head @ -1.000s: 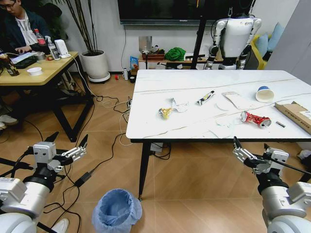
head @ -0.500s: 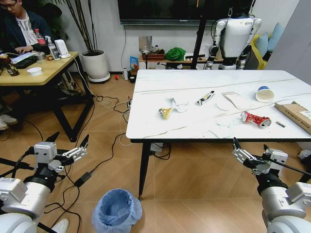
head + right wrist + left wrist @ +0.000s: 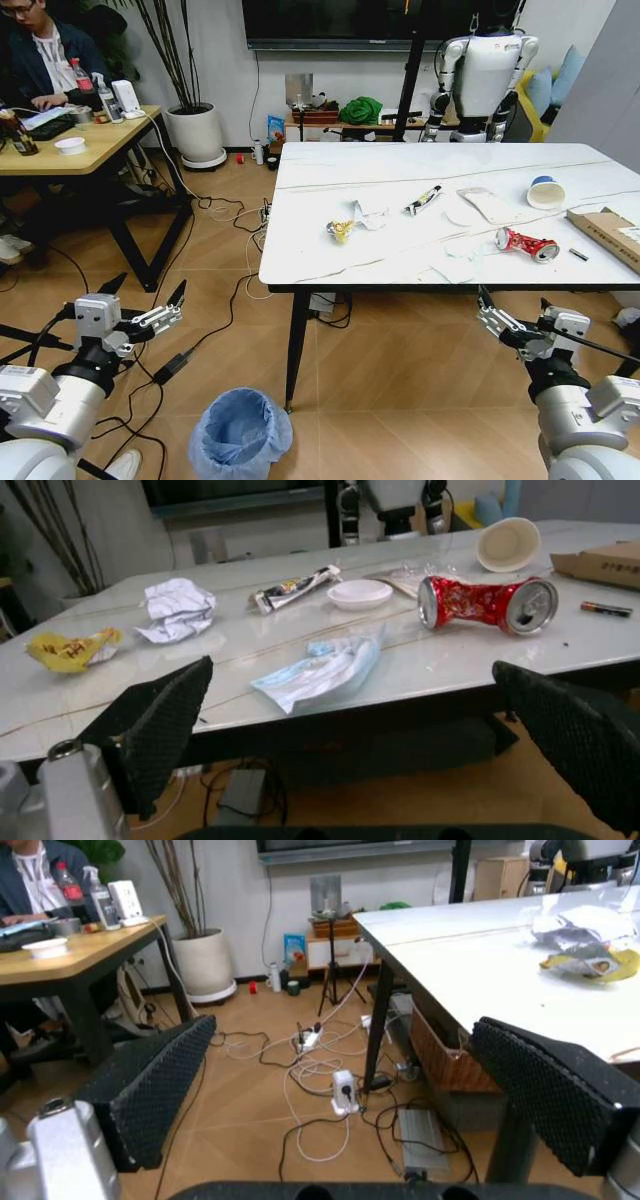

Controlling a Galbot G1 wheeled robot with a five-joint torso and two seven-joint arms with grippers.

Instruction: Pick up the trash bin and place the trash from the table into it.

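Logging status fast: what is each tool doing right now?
Left tool: open, empty, high beside the table.
Right tool: open, empty, high in front of the table edge.

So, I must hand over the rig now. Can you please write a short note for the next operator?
Left gripper: open, holds nothing, high over the floor left of the table.
Right gripper: open, holds nothing, high in front of the table's front edge.
Bin: on the floor between the arms, not picked up.
Trash on the table: red can, yellow wrapper, crumpled paper, tube, cup, cardboard box.
Done: nothing.
Left: lift the bin, put all the trash in.
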